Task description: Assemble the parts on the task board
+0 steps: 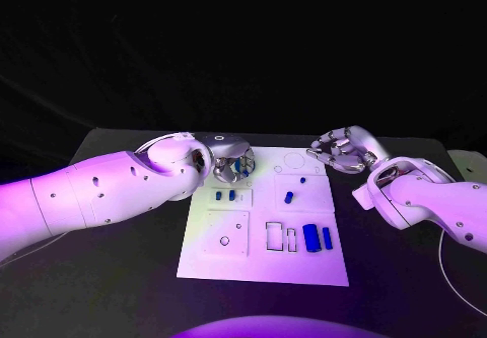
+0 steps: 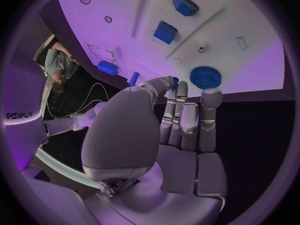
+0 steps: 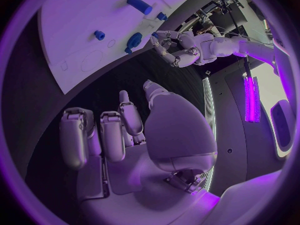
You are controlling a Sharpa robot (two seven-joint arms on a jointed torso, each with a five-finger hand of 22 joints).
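— Head view?
— My left robot hand (image 1: 232, 164) pinches a blue part (image 1: 239, 166) at the board's (image 1: 264, 264) far left corner; my right robot hand (image 1: 342, 150) is curled, holding nothing, beyond the far right corner.
— Left wrist?
— Fingertips (image 2: 172, 83) beside the gear (image 2: 205, 77).
— Right wrist?
— Fingers (image 3: 103, 135) over bare bench (image 3: 37, 130).

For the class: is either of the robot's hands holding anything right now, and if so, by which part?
The left hand pinches a small blue part between its fingertips; where exactly cannot be told. The right hand holds nothing.
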